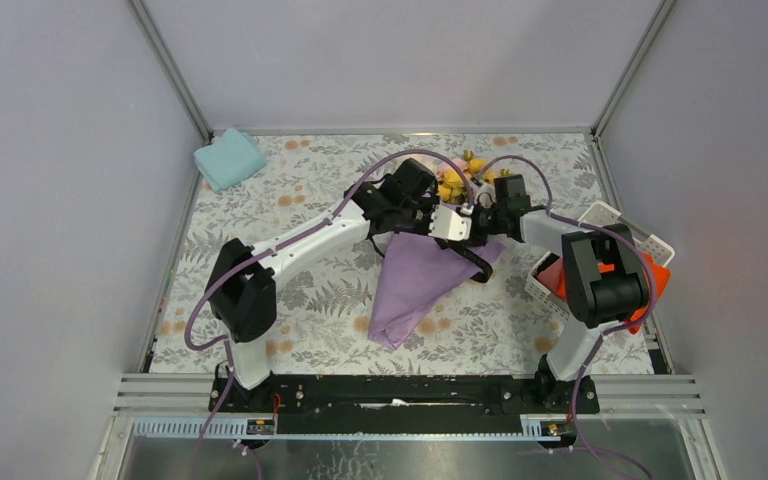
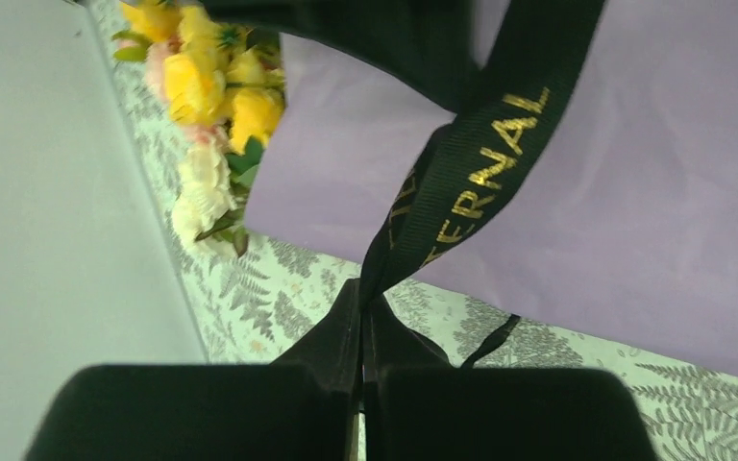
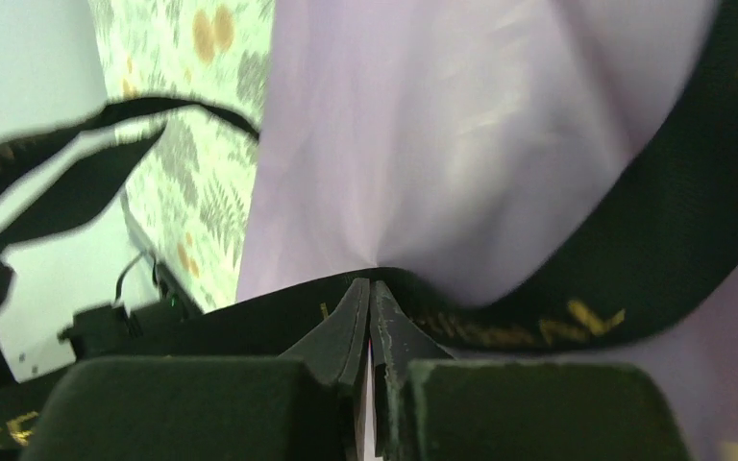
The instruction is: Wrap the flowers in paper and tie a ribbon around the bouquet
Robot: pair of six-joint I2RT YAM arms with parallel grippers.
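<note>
The bouquet lies mid-table, its lilac paper (image 1: 415, 285) rolled into a cone pointing toward me. Yellow, pink and white flowers (image 1: 455, 180) stick out of the far end. The black ribbon (image 1: 472, 262) loops across the cone's wide part. Both grippers meet above that spot. My left gripper (image 2: 361, 293) is shut on the ribbon (image 2: 480, 163), whose gold lettering runs up over the paper (image 2: 634, 192) beside the flowers (image 2: 216, 96). My right gripper (image 3: 371, 288) is shut, its tips pinching the ribbon (image 3: 634, 279) against the puckered paper (image 3: 461, 125).
A folded light blue cloth (image 1: 228, 160) lies at the far left corner. A white basket (image 1: 610, 245) with an orange cloth (image 1: 652, 278) stands at the right, behind the right arm. Grey walls close in three sides of the fern-patterned table (image 1: 300, 330).
</note>
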